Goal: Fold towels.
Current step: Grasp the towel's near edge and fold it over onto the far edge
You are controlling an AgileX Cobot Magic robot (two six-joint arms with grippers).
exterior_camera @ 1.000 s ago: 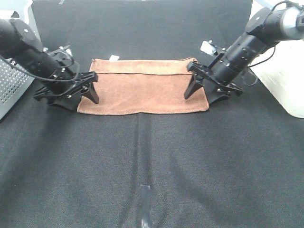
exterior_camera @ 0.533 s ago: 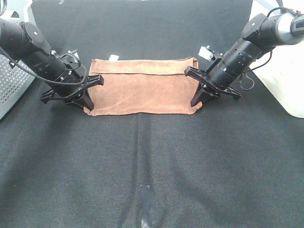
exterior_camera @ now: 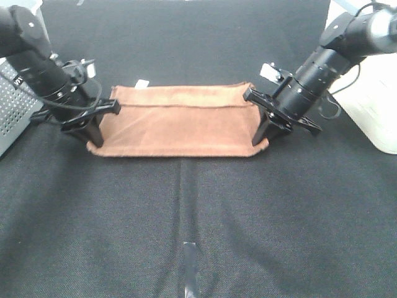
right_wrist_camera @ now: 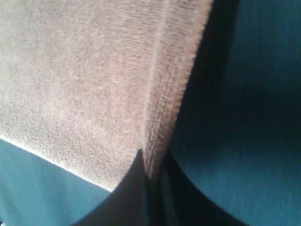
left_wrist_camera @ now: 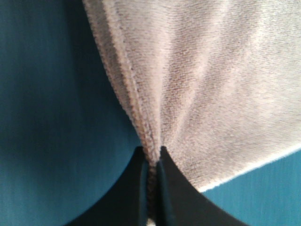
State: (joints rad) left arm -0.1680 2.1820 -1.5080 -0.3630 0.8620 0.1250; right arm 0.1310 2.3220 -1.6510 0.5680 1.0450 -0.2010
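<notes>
The reddish-brown towel (exterior_camera: 177, 121) lies folded lengthwise on the black cloth, stretched between both grippers, with its small white tag (exterior_camera: 142, 83) at the far edge. My left gripper (exterior_camera: 93, 138) is shut on the towel's near left corner. My right gripper (exterior_camera: 259, 139) is shut on the near right corner. In the left wrist view the black fingers (left_wrist_camera: 136, 188) pinch the towel's hem (left_wrist_camera: 141, 117). In the right wrist view the fingers (right_wrist_camera: 136, 193) pinch the towel's edge (right_wrist_camera: 160, 117).
A black cloth (exterior_camera: 186, 217) covers the table. A grey perforated box (exterior_camera: 12, 112) stands at the left edge and a white container (exterior_camera: 372, 99) at the right. A strip of tape (exterior_camera: 190, 267) marks the front centre.
Both grippers closed on the towel's near corners. The left gripper pulled outward to the left, so the towel is stretched wider.
</notes>
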